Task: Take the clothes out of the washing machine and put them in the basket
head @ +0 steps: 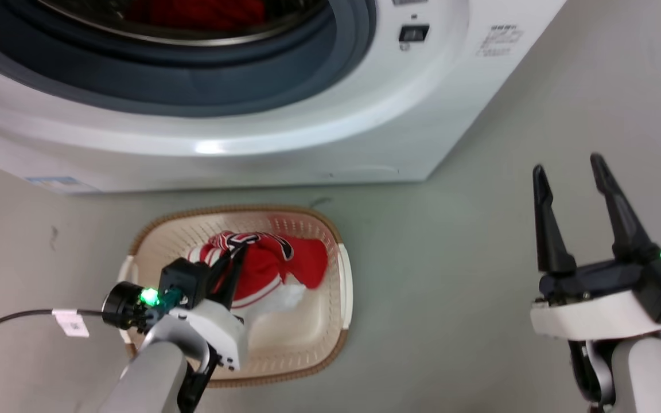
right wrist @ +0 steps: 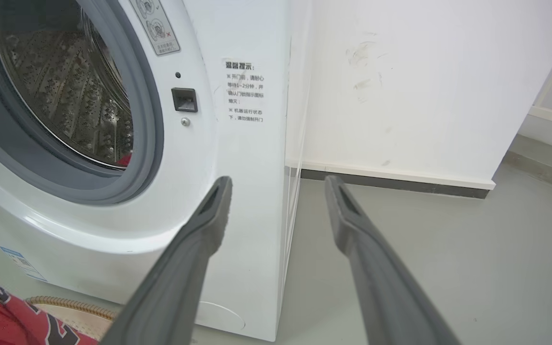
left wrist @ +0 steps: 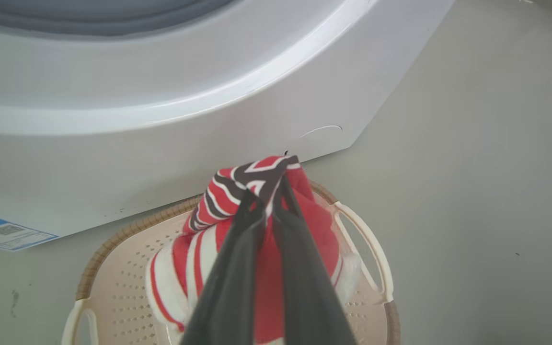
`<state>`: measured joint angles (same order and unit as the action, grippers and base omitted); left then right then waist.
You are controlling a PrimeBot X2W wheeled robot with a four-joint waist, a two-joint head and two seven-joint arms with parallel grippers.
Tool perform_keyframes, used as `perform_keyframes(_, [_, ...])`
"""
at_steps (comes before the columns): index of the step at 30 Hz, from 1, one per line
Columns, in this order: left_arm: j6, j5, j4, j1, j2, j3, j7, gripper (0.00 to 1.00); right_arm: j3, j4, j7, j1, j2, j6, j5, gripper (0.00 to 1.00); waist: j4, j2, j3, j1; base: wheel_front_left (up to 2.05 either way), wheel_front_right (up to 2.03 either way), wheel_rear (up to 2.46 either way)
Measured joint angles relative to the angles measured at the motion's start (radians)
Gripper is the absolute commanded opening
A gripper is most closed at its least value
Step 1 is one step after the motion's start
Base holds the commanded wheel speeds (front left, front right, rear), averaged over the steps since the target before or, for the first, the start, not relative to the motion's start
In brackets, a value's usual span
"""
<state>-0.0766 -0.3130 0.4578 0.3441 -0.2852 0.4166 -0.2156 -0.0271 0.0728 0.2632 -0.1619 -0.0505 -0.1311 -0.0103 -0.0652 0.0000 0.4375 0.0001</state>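
- Left gripper (head: 237, 252): fingers closed tight on striped trim of red jersey (head: 284, 261), above basket (head: 344, 321)
- Basket: on floor (head: 451, 258), just near side of washing machine (head: 319, 126), left of centre
- Jersey: bulk lying inside basket, pinched edge lifted above it; release not yet done
- Right gripper (head: 567, 166): fingers spread wide, nothing held, over floor at right, well apart from basket
- Washing machine: far side, porthole unobstructed; another red garment (head: 204, 11) visible in drum (right wrist: 65, 96)
- Progress, judged: one garment nearly delivered; at least one left to extract; further count cannot be told

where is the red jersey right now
Head view, lower left: the jersey lies in the basket before the washing machine, its striped trim pinched by the left gripper.
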Motion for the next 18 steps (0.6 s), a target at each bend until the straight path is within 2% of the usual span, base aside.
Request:
perform_keyframes(10, [-0.035, -0.004, 0.344, 0.208, 0.048, 0.036, -0.025, 0.0, 0.01, 0.032, 0.0, -0.099, 0.0, 0.0, -0.031, 1.0, -0.05, 0.0, 0.201, 0.0001, 0.0, 0.0, 0.0])
perform_keyframes(18, [-0.046, -0.016, 0.616, 0.364, 0.089, 0.058, -0.015, 0.0, 0.015, 0.054, 0.0, -0.134, 0.0, 0.0, -0.051, 1.0, -0.084, 0.0, 0.327, 0.0002, 0.0, 0.0, 0.0])
